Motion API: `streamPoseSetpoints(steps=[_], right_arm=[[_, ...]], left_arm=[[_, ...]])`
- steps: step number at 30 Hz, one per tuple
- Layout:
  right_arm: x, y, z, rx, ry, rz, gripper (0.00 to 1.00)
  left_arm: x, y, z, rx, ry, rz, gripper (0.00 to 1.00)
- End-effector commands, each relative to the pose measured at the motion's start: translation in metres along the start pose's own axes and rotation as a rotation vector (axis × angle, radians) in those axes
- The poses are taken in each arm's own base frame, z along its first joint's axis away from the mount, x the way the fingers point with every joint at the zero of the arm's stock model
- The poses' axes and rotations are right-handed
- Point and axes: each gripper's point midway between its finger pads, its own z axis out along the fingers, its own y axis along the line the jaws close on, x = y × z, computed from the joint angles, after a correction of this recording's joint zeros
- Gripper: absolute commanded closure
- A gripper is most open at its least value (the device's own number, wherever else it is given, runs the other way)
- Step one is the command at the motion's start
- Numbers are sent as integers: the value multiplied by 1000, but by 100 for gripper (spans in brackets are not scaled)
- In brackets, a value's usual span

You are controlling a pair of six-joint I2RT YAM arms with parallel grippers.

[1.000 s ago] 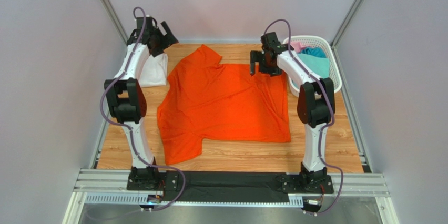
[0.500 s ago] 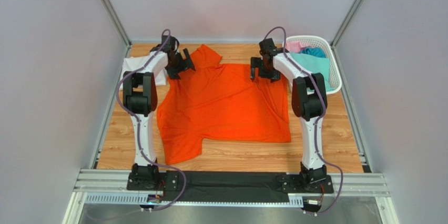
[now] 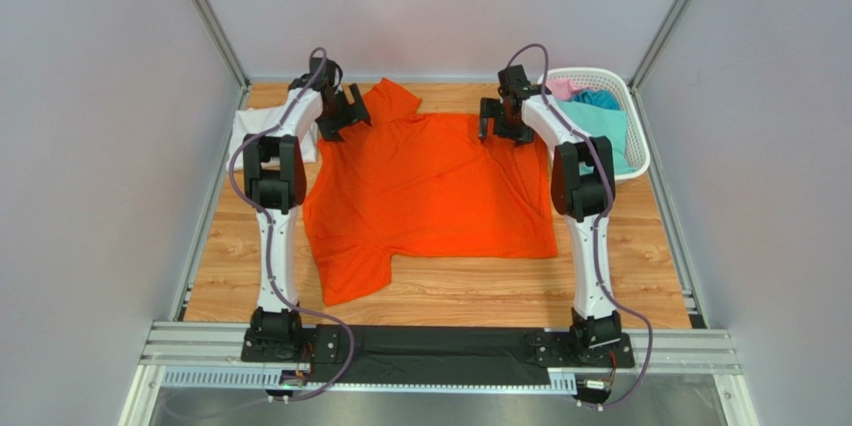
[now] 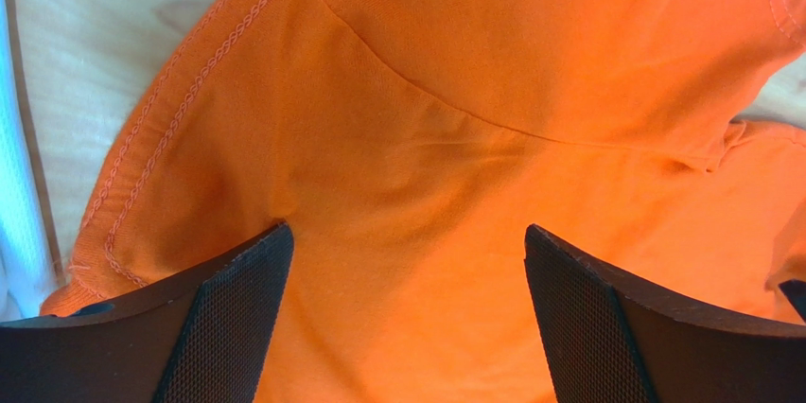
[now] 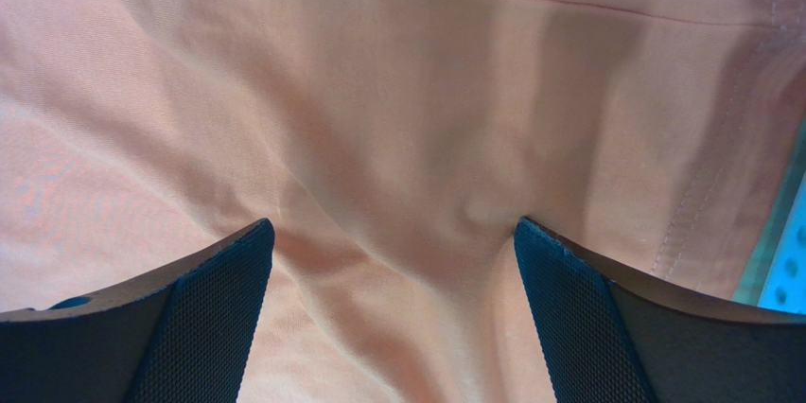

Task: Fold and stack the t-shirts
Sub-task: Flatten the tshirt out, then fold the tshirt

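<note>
A bright orange t-shirt (image 3: 430, 191) lies spread flat over the middle of the wooden table. My left gripper (image 3: 343, 111) is open over the shirt's far left part beside the sleeve; in the left wrist view (image 4: 405, 261) its fingertips (image 4: 236, 299) press the orange cloth (image 4: 454, 138) with the jaws wide apart. My right gripper (image 3: 500, 124) is open on the shirt's far right corner; in the right wrist view (image 5: 393, 252) both fingertips (image 5: 568, 299) rest on wrinkled cloth (image 5: 378, 119). A folded white shirt (image 3: 252, 131) lies at the far left. Teal, pink and blue shirts (image 3: 600, 116) sit in the basket.
A white lattice basket (image 3: 640, 151) stands at the far right corner, close to my right arm; its edge shows in the right wrist view (image 5: 787, 261). Grey walls with metal posts enclose the table. Bare wood (image 3: 450, 291) runs along the front edge.
My left arm came down onto the orange shirt's far left part. My right gripper dropped onto the far right corner. The shirt's far edge has shifted.
</note>
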Motion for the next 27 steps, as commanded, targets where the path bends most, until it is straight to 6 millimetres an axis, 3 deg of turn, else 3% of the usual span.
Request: streamPoseSetpoints(steps=[1, 4, 6, 7, 8, 9, 10, 11, 12, 13, 14, 15, 16, 17, 18, 19, 20, 21, 22, 23, 24, 25, 27], right_arm=[[-4, 5, 11, -59, 10, -23, 0], [-26, 18, -21, -103, -47, -51, 0], [-37, 25, -45, -115, -88, -88, 0], [-49, 30, -73, -120, -142, -98, 0], [-53, 32, -87, -118, -167, -112, 0], [-47, 37, -96, -115, -168, -127, 0], [-55, 42, -130, -121, -227, -133, 0], [-54, 39, -143, -91, -250, -130, 0], [-50, 47, -160, -94, -271, -133, 0], [-31, 38, -158, -49, -243, -127, 0], [-34, 39, -193, -63, -312, -115, 0], [-21, 43, -200, -66, -311, -88, 0], [6, 34, -190, -36, -265, -76, 0], [9, 33, -219, -68, -326, -45, 0], [21, 33, -224, -84, -324, 3, 0], [31, 32, -232, -105, -331, 34, 0], [59, 24, -217, -100, -288, 48, 0], [62, 23, -243, -144, -344, 90, 0], [74, 18, -245, -150, -342, 103, 0], [93, 11, -237, -144, -322, 113, 0], [98, 9, -255, -174, -362, 131, 0], [105, 6, -257, -182, -366, 138, 0], [126, -4, -261, -188, -371, 145, 0]], left_arm=[[13, 10, 17, -33, 64, 1, 0], [-12, -14, -11, 28, 6, 21, 0], [-29, -34, -46, 83, -53, 39, 0], [-27, -36, -56, 87, -56, 43, 0], [-35, -47, -89, 114, -105, 55, 0], [-35, -49, -103, 112, -121, 57, 0], [-21, -43, -106, 94, -98, 53, 0], [-23, -51, -143, 114, -149, 62, 0], [-15, -50, -155, 107, -156, 63, 0], [10, -35, -152, 69, -105, 39, 0], [17, -39, -187, 90, -151, 43, 0], [31, -35, -195, 76, -149, 42, 0], [60, -22, -209, 55, -136, 26, 0], [79, -15, -213, 40, -123, 12, 0], [97, -11, -217, 28, -119, 9, 0], [135, 10, -206, -14, -50, -7, 0], [149, 10, -226, 14, -84, -41, 0], [170, 10, -228, 26, -66, -28, 0], [198, 22, -233, 29, -56, -22, 0], [210, 28, -235, 17, -66, -36, 0], [233, 30, -237, 16, -42, -20, 0], [257, 42, -238, 23, -33, -21, 0], [297, 48, -236, 39, 28, -60, 0]])
